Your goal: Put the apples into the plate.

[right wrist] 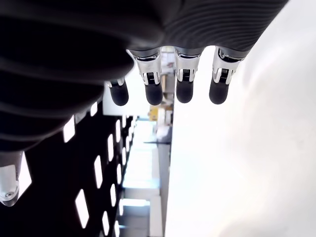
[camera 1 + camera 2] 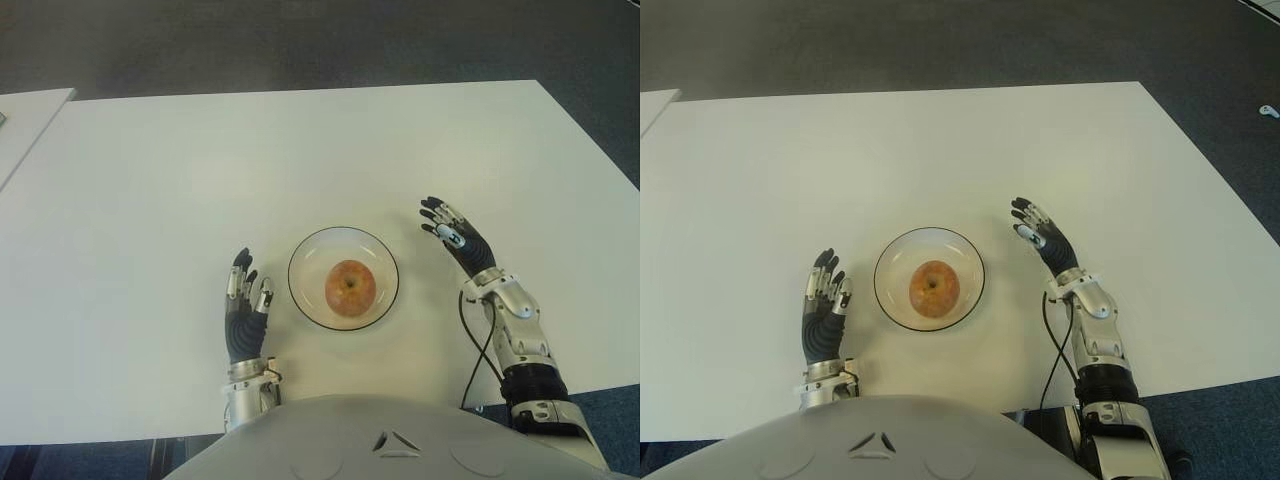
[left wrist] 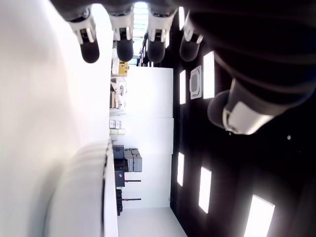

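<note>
left eye view: apple [image 2: 350, 288] in plate [image 2: 306, 251], left hand [image 2: 244, 309], right hand [image 2: 458, 240] empty

No text, label, brand, number or sign can be read anywhere in these views. The white surface [image 2: 300, 160] is plain and unmarked, and the clear plate [image 2: 305, 262] and the apple [image 2: 350, 288] in it carry no sticker or print. Shelved items far off in the left wrist view are too small to read.
</note>
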Robot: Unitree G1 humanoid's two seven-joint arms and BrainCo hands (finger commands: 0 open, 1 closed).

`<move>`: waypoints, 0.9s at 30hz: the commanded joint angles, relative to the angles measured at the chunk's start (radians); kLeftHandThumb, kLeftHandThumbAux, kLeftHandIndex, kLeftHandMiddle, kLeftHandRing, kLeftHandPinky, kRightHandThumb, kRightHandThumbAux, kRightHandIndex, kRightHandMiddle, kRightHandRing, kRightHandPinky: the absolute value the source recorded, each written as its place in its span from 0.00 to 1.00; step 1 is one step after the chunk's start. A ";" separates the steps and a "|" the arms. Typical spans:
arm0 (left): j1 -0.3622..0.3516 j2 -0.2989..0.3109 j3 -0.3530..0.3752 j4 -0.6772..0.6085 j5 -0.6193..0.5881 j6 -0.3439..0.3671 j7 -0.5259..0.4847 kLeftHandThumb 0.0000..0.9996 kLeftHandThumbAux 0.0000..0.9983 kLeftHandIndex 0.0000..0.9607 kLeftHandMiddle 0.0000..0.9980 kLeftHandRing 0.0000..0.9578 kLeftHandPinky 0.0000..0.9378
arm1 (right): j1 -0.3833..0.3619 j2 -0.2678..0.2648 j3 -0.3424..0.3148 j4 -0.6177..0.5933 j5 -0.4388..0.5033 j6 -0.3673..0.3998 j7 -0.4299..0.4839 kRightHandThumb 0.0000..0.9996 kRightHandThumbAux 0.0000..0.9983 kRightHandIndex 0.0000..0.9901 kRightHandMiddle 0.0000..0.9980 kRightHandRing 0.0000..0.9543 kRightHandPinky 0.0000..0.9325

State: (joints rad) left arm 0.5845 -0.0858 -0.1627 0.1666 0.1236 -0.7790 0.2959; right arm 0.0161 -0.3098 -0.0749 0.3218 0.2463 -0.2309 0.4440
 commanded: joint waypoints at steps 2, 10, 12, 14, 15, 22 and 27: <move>0.027 0.018 0.027 0.039 -0.023 0.022 -0.038 0.04 0.50 0.00 0.00 0.00 0.00 | 0.069 0.042 -0.009 0.028 -0.014 -0.033 -0.011 0.16 0.46 0.08 0.06 0.02 0.03; 0.038 0.035 0.052 0.046 -0.041 0.004 -0.084 0.05 0.48 0.00 0.00 0.00 0.00 | 0.151 0.110 0.016 0.020 -0.046 -0.094 -0.040 0.16 0.51 0.08 0.09 0.05 0.06; 0.041 0.039 0.059 0.048 -0.046 -0.001 -0.095 0.05 0.48 0.00 0.00 0.00 0.00 | 0.164 0.121 0.023 0.015 -0.054 -0.101 -0.050 0.15 0.52 0.08 0.09 0.05 0.06; 0.042 0.042 0.064 0.051 -0.051 -0.004 -0.104 0.05 0.47 0.00 0.00 0.00 0.00 | 0.171 0.127 0.027 0.010 -0.059 -0.103 -0.058 0.14 0.53 0.07 0.10 0.06 0.07; 0.043 0.043 0.066 0.053 -0.052 -0.005 -0.108 0.05 0.47 0.00 0.00 0.00 0.00 | 0.174 0.130 0.029 0.008 -0.061 -0.102 -0.062 0.14 0.54 0.07 0.10 0.06 0.07; 0.068 0.052 0.077 0.047 -0.065 0.001 -0.141 0.05 0.47 0.00 0.00 0.00 0.00 | 0.199 0.161 0.041 -0.003 -0.065 -0.093 -0.082 0.14 0.57 0.07 0.14 0.10 0.08; 0.079 0.057 0.084 0.036 -0.079 0.011 -0.165 0.05 0.47 0.00 0.00 0.00 0.00 | 0.207 0.189 0.046 0.010 -0.056 -0.103 -0.086 0.16 0.58 0.07 0.15 0.12 0.09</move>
State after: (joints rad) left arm 0.6272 -0.0453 -0.0909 0.1688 0.0606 -0.8140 0.1539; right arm 0.1748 -0.1567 -0.0471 0.2775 0.1968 -0.3660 0.3636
